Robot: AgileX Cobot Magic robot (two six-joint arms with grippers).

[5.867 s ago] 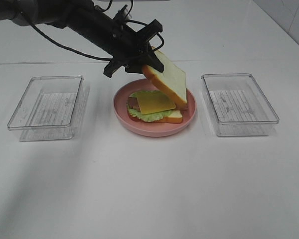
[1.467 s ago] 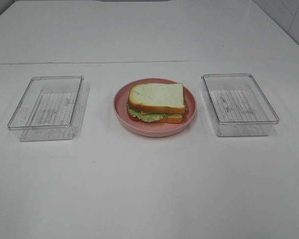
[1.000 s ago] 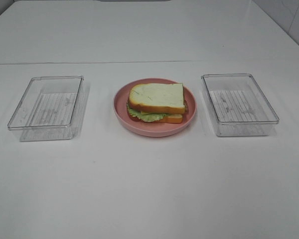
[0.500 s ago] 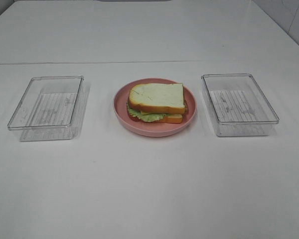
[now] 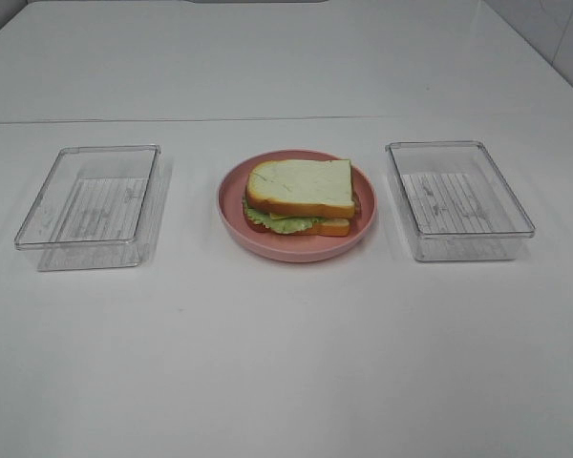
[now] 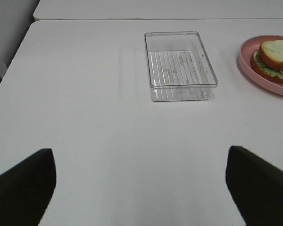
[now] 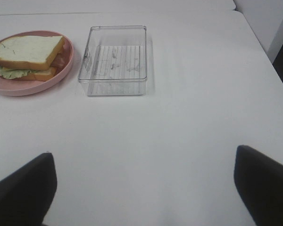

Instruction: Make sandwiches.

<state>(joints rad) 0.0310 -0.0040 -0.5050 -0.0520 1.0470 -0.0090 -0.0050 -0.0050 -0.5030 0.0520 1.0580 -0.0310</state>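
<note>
One sandwich (image 5: 301, 194) lies assembled on the round pink plate (image 5: 291, 248) at the table's middle: white bread on top, green lettuce and a lower slice showing at its edge. Neither arm appears in the exterior high view. In the left wrist view my left gripper (image 6: 140, 154) stands open over bare table, well short of the sandwich (image 6: 276, 54). My right gripper (image 7: 143, 151) is likewise open, holding nothing, far from the sandwich (image 7: 28, 54). Only the dark fingers (image 7: 23, 190) show at the picture's corners.
A clear plastic tray (image 5: 86, 256) sits left of the plate and another (image 5: 463, 248) right of it, both holding nothing. Each wrist view shows its nearer tray (image 6: 181, 93) (image 7: 114, 88) and part of the plate (image 6: 247, 66) (image 7: 19, 87). A table seam runs behind the plate.
About six seconds ago the left gripper held the top bread slice tilted over the plate. The slice now lies flat on the stack and the arm has left the view. Nothing moved in the last second.
</note>
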